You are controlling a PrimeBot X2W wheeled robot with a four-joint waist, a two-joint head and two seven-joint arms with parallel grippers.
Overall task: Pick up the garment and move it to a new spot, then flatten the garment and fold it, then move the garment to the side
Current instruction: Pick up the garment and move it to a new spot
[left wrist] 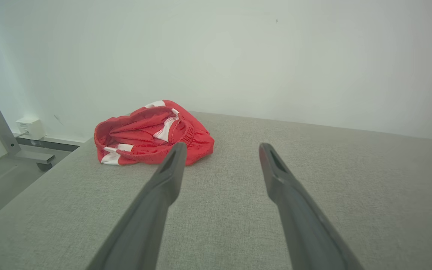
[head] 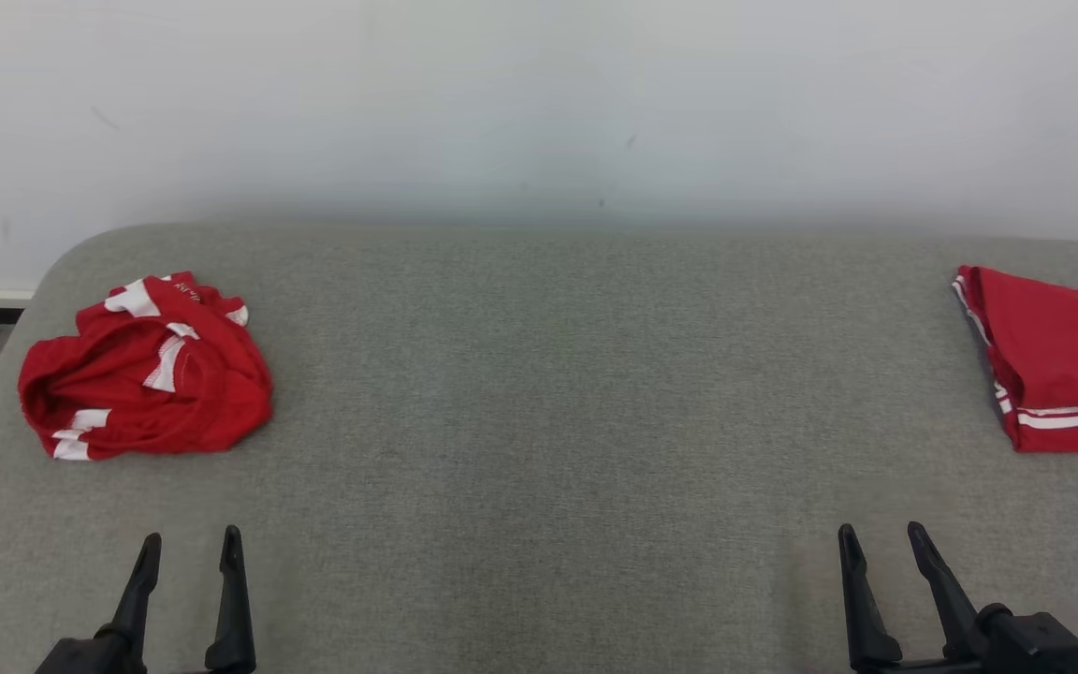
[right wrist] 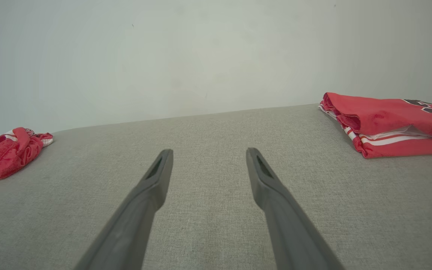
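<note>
A: Where's the crumpled red-and-white mesh garment (head: 146,367)?
B: Middle left of the head view, on the grey fabric tabletop (head: 539,402), directly up-frame from the left gripper (head: 191,535), the nearer arm. It and the right gripper (head: 881,531) both stand spread and empty.

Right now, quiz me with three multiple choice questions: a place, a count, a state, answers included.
1. Where does the crumpled garment lie on the grey table? A. left end B. middle C. right end
2. How many red garments are on it? A. one B. two C. three
3. How do the left tool and right tool stand? A. both shut on cloth B. one open, one shut C. both open, empty
Answers: 1 A, at the head view's left; 2 B, the crumpled one plus a folded garment at the right; 3 C, both spread, nothing held.
</note>
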